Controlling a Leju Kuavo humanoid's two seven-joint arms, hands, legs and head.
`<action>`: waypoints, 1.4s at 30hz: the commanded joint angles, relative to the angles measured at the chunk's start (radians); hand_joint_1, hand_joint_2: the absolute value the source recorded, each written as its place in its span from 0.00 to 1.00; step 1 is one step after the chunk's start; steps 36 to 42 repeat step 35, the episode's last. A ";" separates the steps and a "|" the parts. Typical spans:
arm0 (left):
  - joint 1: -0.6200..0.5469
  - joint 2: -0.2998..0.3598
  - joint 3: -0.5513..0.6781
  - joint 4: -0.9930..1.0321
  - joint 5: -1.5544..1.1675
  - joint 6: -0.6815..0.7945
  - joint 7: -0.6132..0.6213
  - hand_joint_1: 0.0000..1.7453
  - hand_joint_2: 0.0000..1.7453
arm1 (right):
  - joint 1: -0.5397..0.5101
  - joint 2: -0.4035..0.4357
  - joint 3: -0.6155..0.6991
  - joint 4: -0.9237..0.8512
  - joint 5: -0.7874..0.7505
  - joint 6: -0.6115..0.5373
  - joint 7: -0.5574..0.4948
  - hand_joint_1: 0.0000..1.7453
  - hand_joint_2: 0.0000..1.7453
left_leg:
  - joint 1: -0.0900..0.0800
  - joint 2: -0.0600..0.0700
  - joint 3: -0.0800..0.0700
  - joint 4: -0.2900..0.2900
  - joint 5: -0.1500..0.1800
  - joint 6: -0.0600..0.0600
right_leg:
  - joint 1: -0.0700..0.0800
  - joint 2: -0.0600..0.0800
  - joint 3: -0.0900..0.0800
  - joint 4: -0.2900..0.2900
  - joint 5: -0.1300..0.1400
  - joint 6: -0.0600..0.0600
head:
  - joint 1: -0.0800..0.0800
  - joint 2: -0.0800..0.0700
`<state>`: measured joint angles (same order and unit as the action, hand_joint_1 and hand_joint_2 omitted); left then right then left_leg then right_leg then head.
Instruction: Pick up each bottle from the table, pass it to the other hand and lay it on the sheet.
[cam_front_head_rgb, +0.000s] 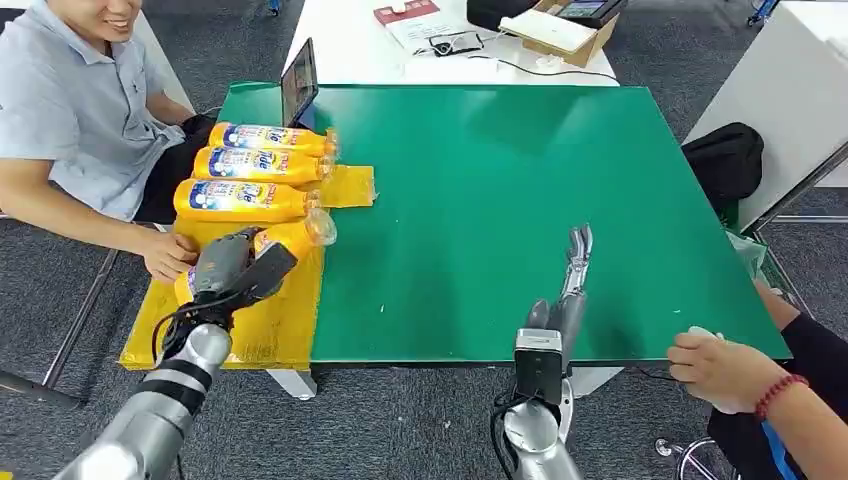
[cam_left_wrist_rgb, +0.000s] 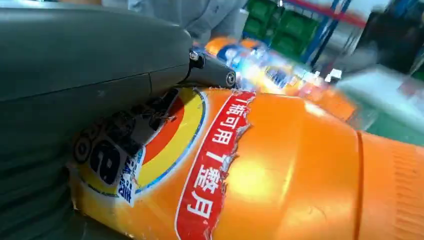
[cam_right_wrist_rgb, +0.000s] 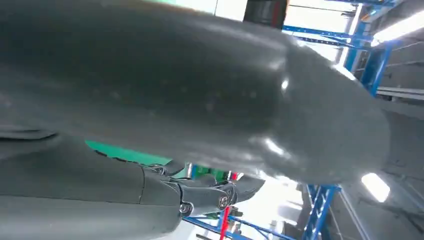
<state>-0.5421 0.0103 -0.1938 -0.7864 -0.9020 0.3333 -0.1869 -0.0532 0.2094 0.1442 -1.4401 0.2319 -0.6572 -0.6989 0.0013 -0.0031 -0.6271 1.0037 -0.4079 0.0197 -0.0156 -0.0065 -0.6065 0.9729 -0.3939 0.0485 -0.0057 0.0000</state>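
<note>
Head view: left hand (cam_front_head_rgb: 235, 268) grasping orange bottle (cam_front_head_rgb: 298, 236) over yellow sheet (cam_front_head_rgb: 268, 325) at worktop (cam_front_head_rgb: 480, 200) left edge; three bottles (cam_front_head_rgb: 255, 165) lying just beyond. Right hand (cam_front_head_rgb: 568, 290) at near edge, fingers straight, released.
Left wrist view: fingers (cam_left_wrist_rgb: 210, 72) wrapped on bottle label.
Right wrist view: fingers (cam_right_wrist_rgb: 210, 195) extended, holding nothing.

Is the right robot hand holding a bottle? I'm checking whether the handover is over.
No. In the head view the right robot hand is held over the green table with its fingers straight and nothing in them.
</note>
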 joint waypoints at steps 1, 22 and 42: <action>-0.226 0.011 -0.109 0.441 -0.106 -0.189 0.071 1.00 1.00 | -0.045 -0.028 0.002 0.113 -0.032 0.065 0.001 0.00 0.00 | 0.002 -0.001 0.006 0.001 -0.002 -0.001 | 0.002 -0.001 0.007 0.000 -0.002 -0.003 | 0.000 0.000; -0.096 -0.077 0.032 0.301 0.163 -0.345 -0.151 0.00 0.00 | -0.055 -0.046 0.014 0.136 -0.074 0.082 0.001 0.00 0.00 | 0.000 -0.002 0.010 -0.002 -0.001 0.000 | 0.000 -0.003 0.012 -0.002 -0.002 -0.001 | 0.000 0.000; -0.042 -0.079 0.035 0.152 0.303 -0.432 -0.220 0.00 0.00 | -0.066 -0.061 0.018 0.163 -0.073 0.086 0.001 0.00 0.00 | 0.000 0.000 0.011 -0.001 -0.002 -0.001 | 0.000 -0.001 0.013 -0.001 -0.002 -0.002 | 0.000 0.000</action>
